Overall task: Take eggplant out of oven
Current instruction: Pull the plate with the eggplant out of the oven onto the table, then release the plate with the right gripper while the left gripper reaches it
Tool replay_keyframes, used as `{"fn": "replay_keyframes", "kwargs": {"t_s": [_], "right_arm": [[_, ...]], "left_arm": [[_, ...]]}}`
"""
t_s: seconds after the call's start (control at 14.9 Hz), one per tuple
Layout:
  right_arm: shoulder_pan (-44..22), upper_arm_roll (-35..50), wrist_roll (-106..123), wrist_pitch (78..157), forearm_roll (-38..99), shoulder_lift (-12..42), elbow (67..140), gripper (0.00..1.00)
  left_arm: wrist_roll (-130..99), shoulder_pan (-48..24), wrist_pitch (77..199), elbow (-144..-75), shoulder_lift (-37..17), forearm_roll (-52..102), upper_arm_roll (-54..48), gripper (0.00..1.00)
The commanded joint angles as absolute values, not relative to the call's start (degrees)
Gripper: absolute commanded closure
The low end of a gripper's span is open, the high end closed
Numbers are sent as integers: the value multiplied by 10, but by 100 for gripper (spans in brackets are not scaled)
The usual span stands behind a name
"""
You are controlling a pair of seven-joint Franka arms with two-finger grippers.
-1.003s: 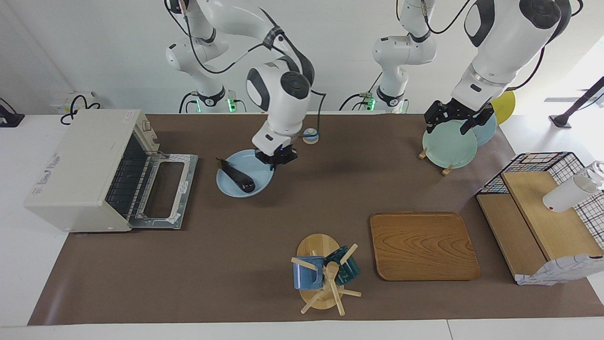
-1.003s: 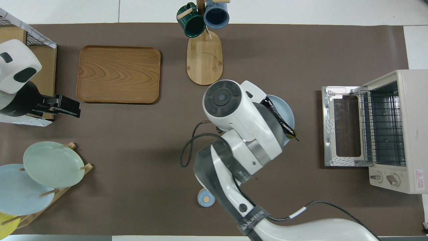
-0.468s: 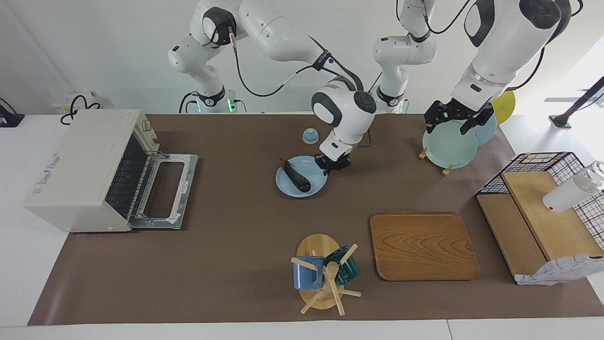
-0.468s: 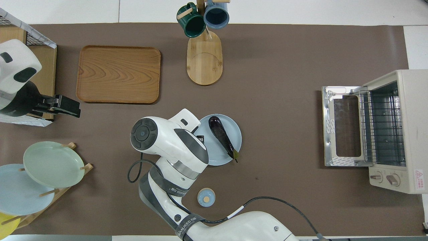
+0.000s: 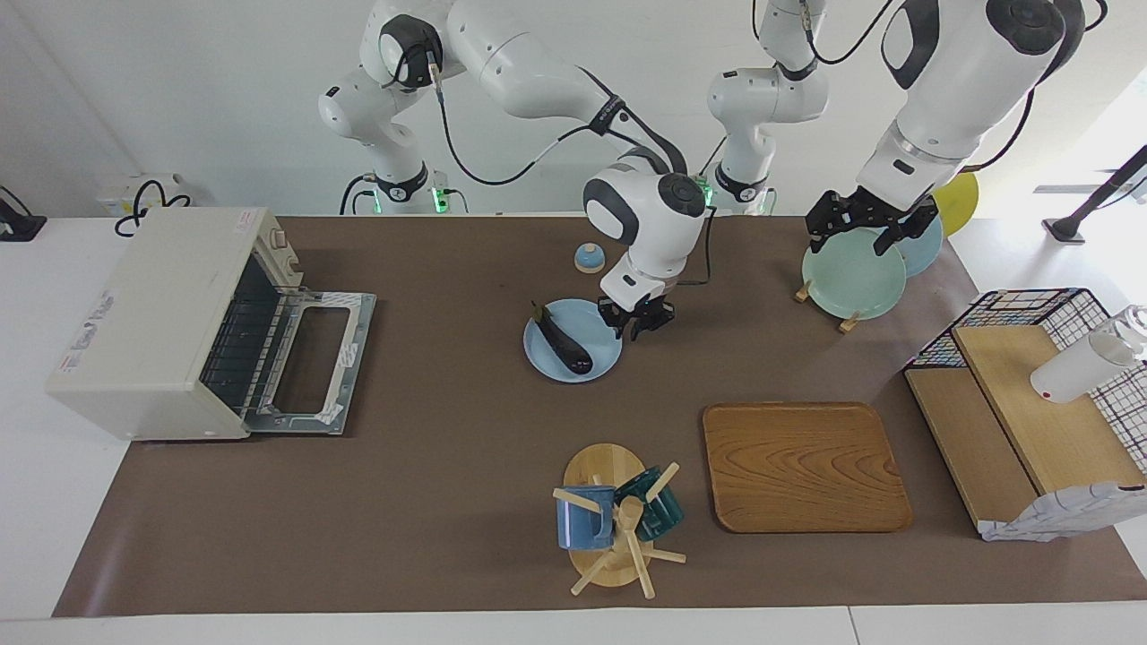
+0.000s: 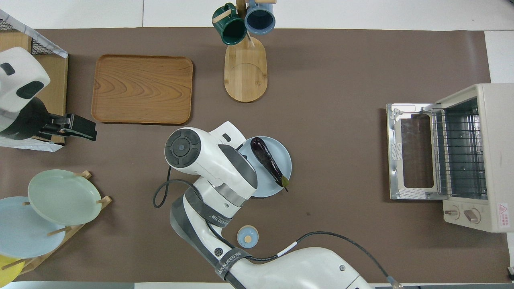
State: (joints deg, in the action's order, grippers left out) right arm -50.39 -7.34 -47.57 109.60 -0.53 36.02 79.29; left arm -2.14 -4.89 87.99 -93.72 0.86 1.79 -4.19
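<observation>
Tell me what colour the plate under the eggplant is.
Pale blue. The plate carrying the eggplant shows best in the overhead view.

a: where's the eggplant (image 6: 268,162)?
b: lying slantwise on the pale blue plate (image 6: 281,154), mid-table, green stem tip at the rim nearer the robots.
a: and the oven (image 6: 466,156)?
b: at the right arm's end of the table, door dropped open, wire rack bare.
a: the right arm?
b: its wrist covers the plate's edge toward the left arm's end.
</observation>
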Motion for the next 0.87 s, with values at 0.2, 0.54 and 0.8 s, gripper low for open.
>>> {"fn": "replay_keyframes", "kwargs": {"t_s": [0.2, 0.54, 0.8], "right_arm": [[-411, -70, -316, 961, -93, 293, 804, 100], [-304, -71, -236, 993, -151, 236, 969, 100], [-273, -72, -238, 1079, -206, 201, 1098, 100]], "left_arm": [[-18, -45, 879, -942, 14, 6, -45, 0], [-20, -52, 882, -943, 18, 5, -46, 0], [-33, -52, 882, -954, 24, 9, -47, 0]]}}
